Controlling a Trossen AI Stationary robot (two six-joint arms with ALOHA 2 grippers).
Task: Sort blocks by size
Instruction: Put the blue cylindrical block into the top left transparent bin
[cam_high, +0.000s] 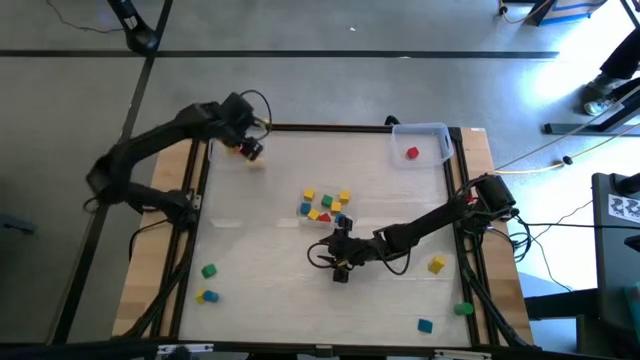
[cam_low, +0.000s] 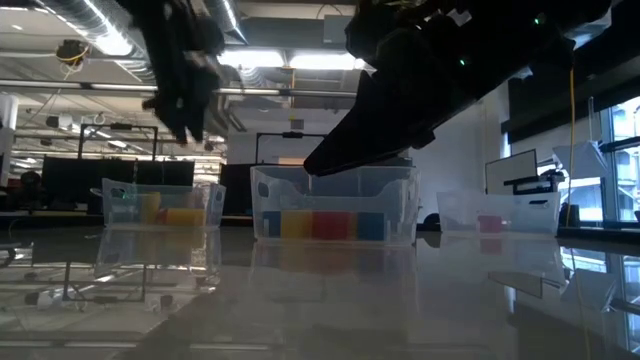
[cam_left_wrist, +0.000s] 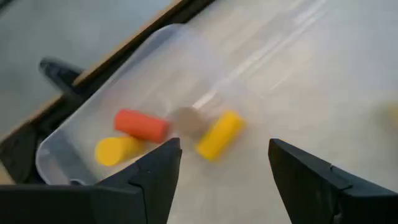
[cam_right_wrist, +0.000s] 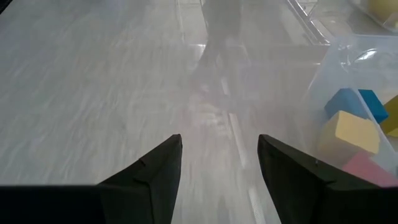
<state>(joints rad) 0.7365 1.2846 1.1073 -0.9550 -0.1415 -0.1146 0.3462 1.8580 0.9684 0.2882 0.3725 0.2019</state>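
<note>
My left gripper (cam_high: 248, 148) hangs open above a clear bin (cam_left_wrist: 59, 140) at the table's far left corner. That bin holds an orange-red block (cam_left_wrist: 142, 124) and a yellow one (cam_left_wrist: 115, 149). A second yellow block (cam_left_wrist: 219, 134) shows blurred below the fingers. My right gripper (cam_high: 340, 265) stands open near the table's middle, over bare table beside a clear bin (cam_right_wrist: 348, 68) of yellow, blue and red blocks (cam_high: 325, 205). A third bin (cam_high: 425, 140) at the far right holds a red block (cam_high: 412, 152).
Loose blocks lie on the table: green (cam_high: 208, 270) and yellow (cam_high: 207, 296) at the near left, yellow (cam_high: 436, 265), green (cam_high: 463, 309) and blue (cam_high: 425, 325) at the near right. A dark frame (cam_high: 330, 128) rims the table. The near middle is bare.
</note>
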